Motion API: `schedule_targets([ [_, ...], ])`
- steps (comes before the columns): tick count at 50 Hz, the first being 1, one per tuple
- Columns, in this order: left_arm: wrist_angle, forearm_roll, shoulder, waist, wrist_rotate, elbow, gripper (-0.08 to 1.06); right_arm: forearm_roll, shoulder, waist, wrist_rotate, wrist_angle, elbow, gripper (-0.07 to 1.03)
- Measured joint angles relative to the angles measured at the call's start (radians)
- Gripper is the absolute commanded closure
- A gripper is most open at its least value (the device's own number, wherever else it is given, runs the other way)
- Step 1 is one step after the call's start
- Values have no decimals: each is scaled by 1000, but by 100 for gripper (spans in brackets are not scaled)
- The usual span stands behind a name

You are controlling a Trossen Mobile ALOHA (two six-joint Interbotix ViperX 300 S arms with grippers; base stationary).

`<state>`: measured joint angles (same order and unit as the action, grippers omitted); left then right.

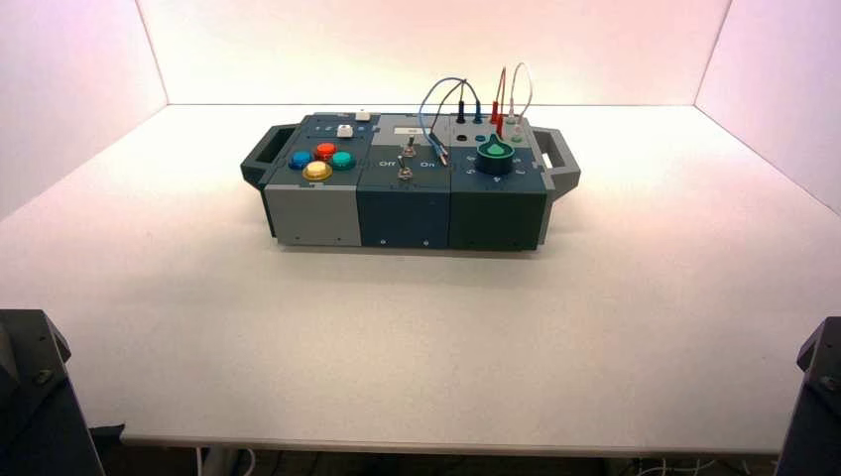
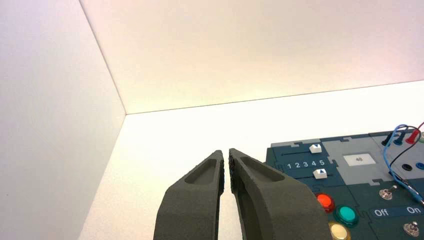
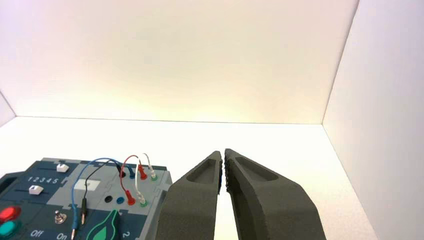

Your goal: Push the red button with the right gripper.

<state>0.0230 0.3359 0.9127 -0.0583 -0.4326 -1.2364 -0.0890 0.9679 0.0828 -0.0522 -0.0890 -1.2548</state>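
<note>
High view: the box sits on the worktop, its long axis running roughly from 9 o'clock to 3 o'clock. The red button is on the top face, towards the box's 9 o'clock end. It is a round dome, so it has no long axis of its own. In its cluster it takes 12 o'clock, with the blue button at 9, the teal button at 3 and the yellow button at 6. From the right arm, down at 4 o'clock, the red button lies towards 10 o'clock, well apart. The left arm, at 8 o'clock, is nearer, but the task calls for the right, so the reach should be a long one across the box, past the knob and the wires.

Left wrist view: the left end effector is clenched around nothing, parked over the worktop.

Right wrist view: the right end effector is clenched too, empty, well apart from the red button. That suits a push with the tips.
</note>
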Motion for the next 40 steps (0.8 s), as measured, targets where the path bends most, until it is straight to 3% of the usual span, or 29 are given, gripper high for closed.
schedule_targets([
  [20, -8, 0, 18, -2, 2, 0, 90, 0, 0, 2, -2, 28, 2, 93],
  [26, -8, 0, 25, 0, 2, 0, 90, -2, -3, 29, 0, 127, 26, 98],
  [40, -11, 0, 18, 0, 3, 0, 91, 0, -77, 127, 0, 322, 133, 98],
])
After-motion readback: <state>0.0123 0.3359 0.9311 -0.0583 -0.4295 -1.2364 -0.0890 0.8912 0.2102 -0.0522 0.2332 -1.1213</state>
